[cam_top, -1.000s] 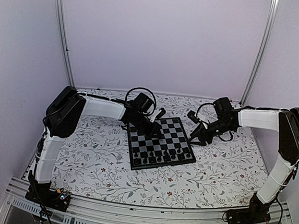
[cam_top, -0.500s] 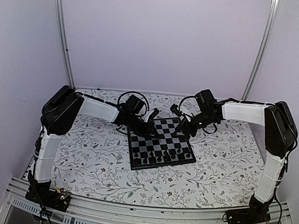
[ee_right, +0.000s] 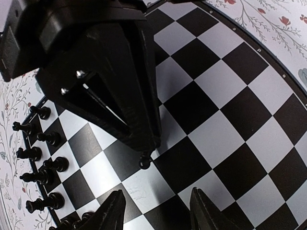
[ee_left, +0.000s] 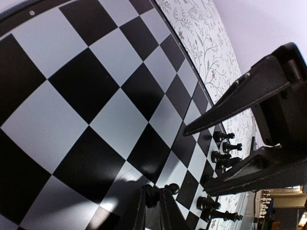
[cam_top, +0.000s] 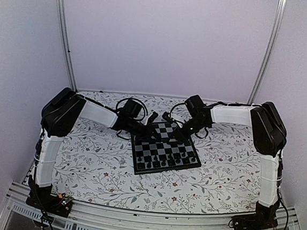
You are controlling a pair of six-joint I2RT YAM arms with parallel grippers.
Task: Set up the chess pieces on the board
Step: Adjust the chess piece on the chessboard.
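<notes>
The board (cam_top: pixel 179 141) lies at mid-table, and several black chess pieces (cam_top: pixel 165 160) stand in rows along its near edge. Over the board's far part, my left gripper (cam_top: pixel 153 119) is shut on a small black pawn (ee_left: pixel 152 196). The pawn's round head (ee_right: pixel 145 161) pokes out below the fingertips, just above a pale square. My right gripper (ee_right: pixel 158 207) hovers open facing it, a little apart, with nothing between its fingers (ee_right: pixel 113 212). In the left wrist view the standing pieces (ee_left: pixel 224 149) show beyond the right gripper's fingers (ee_left: pixel 225 103).
The table carries a floral cloth (cam_top: pixel 95 164) around the board. Two metal posts (cam_top: pixel 63 37) rise at the back corners in front of a plain wall. Both arms' elbows stand over the table's left and right sides.
The left gripper has barely moved. The right one swung left from beside the board to face the left one. Its jaws have narrowed slightly.
</notes>
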